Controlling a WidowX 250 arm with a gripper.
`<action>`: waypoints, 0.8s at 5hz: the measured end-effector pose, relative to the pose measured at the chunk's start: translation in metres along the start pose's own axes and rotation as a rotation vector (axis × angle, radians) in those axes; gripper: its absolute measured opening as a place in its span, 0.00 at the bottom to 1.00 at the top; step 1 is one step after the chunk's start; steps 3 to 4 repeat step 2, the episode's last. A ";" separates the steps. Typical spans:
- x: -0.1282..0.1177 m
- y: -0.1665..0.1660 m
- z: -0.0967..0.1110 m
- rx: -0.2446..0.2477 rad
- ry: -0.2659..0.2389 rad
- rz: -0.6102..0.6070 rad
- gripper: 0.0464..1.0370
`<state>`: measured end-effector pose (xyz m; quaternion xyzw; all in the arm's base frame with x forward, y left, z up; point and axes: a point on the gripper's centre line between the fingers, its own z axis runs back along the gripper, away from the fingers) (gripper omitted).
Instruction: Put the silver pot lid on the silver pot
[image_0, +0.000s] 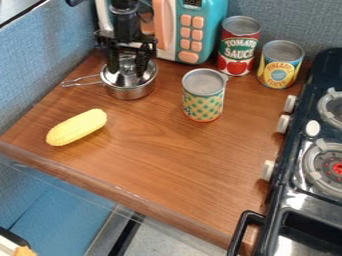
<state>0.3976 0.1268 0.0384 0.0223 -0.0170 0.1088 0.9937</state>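
Observation:
The black gripper (127, 71) hangs down over the silver pot (131, 93) at the upper left of the counter. Its two fingers stand apart, low over the silver lid (123, 80). The lid lies at the pot's mouth, partly covered by the fingers; whether it sits fully flat is hard to tell. The pot's wire handle points left.
A yellow corn cob (77, 127) lies at the left of the counter (180, 165). Right of the pot stand a dotted can (204, 102), a tomato can (238, 47) and a pineapple can (280, 65). A toy microwave (192, 30) is behind, a stove (320, 150) at right.

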 end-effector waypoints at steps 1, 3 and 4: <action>0.001 -0.002 0.026 -0.015 -0.048 -0.052 0.96; -0.003 -0.017 0.054 -0.019 -0.087 -0.155 0.96; -0.003 -0.017 0.054 -0.019 -0.087 -0.155 0.96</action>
